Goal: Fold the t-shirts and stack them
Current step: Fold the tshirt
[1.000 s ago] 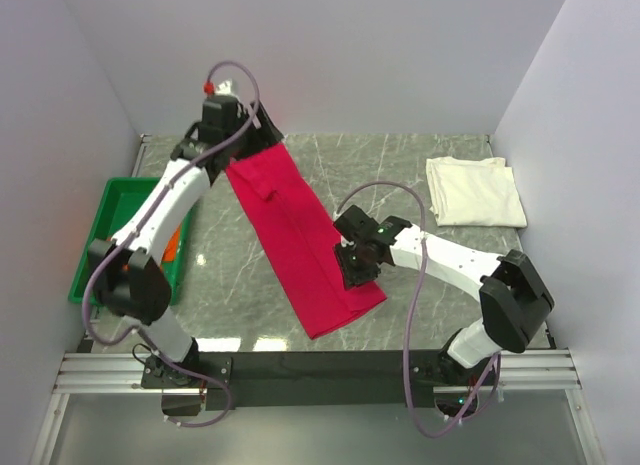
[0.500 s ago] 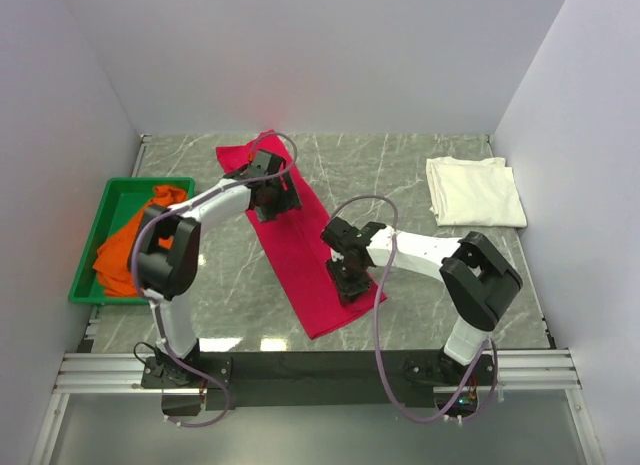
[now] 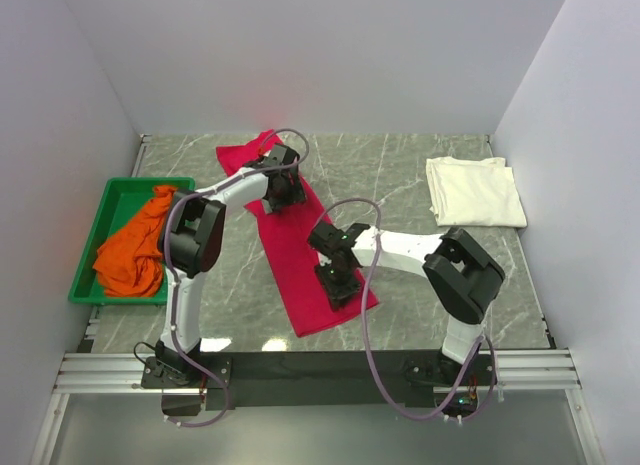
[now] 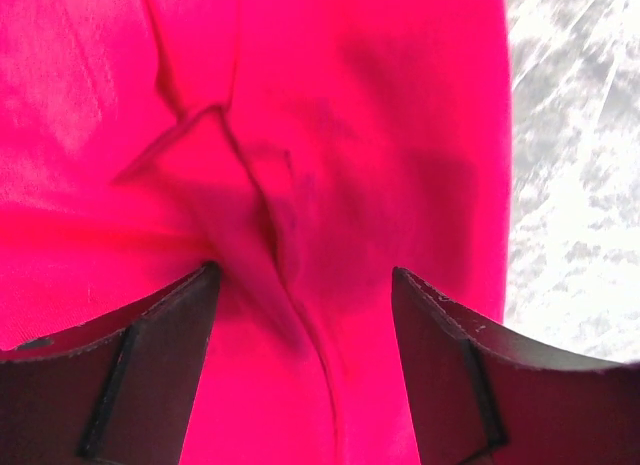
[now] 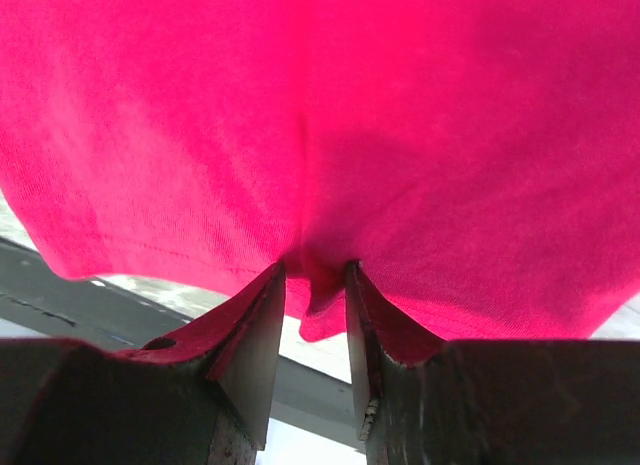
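Crimson t-shirt beneath downturned left gripper, agape; right gripper tight on edge.

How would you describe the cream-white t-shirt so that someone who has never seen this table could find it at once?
On the grey marble table, look to the far right corner. The cream-white t-shirt lies there alone, the only one folded into a neat square: the crimson t-shirt is a long strip mid-table, the orange t-shirt bunched in the green bin.

overhead camera looks down from the near side; both wrist cameras sit close over the crimson shirt.
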### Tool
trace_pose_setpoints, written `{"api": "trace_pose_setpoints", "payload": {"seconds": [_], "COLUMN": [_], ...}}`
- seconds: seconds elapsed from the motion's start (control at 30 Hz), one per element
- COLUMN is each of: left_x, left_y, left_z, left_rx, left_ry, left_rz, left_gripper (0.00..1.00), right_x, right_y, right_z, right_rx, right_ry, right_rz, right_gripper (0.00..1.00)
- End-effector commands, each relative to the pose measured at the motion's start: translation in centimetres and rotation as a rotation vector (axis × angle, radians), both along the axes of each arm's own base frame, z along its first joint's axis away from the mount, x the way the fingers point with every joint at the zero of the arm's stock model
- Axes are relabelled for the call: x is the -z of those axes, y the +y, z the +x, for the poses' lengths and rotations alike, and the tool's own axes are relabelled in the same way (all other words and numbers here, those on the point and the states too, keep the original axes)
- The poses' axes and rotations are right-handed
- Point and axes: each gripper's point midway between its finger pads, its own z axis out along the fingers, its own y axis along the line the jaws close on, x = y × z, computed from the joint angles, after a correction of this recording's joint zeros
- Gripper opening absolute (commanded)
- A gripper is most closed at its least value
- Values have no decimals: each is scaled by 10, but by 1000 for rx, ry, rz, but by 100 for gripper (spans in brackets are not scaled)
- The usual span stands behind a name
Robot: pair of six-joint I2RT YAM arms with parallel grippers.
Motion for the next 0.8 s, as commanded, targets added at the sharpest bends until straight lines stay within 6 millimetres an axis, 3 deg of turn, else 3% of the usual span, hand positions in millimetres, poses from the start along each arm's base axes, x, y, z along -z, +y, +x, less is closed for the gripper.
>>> {"api": "trace_pose_setpoints", "payload": {"seconds": [0.0, 0.17, 0.2, 0.23, 0.3, 0.37, 0.4, 0.43, 0.57, 0.67, 0.7, 0.77], "left_x": [23, 17, 3, 8, -7, -2, -11, -4, -14, -40, -60, -81], "left_y": [14, 17, 16, 20, 22, 28, 30, 35, 40, 43, 44, 49], "left_z": [1, -6, -6, -16, -24, -42, -47, -59, -80, -84, -82, -84], "left_rx": [11, 25, 25, 25, 21, 13, 6, 5, -16, -37, -45, -79], "left_ry": [38, 35, 7, 25, 6, 38, 30, 58, 61, 20, -21, -63], "left_rz": [100, 98, 84, 85, 67, 70, 60, 65, 32, 12, -5, -13], "left_gripper": [75, 76, 76, 77, 77, 78, 78, 78, 79, 84, 87, 93], "right_x": [2, -9, -12, -14, -20, -22, -24, -24, -26, -34, -47, -64], "right_y": [23, 48, 50, 52, 55, 56, 58, 57, 63, 64, 66, 66], "right_z": [-7, -12, -13, -15, -20, -25, -29, -31, -40, -38, -35, -28], "right_rx": [-55, -101, -108, -113, -125, -136, -143, -146, -172, -170, -162, -144], "right_ry": [18, 22, 22, 24, 34, 46, 49, 53, 62, 19, -11, -72], "right_rz": [22, 46, 52, 54, 74, 86, 90, 89, 101, 100, 126, 150], "right_gripper": [38, 38, 38, 38, 38, 38, 38, 38, 38, 38, 38, 40]}}
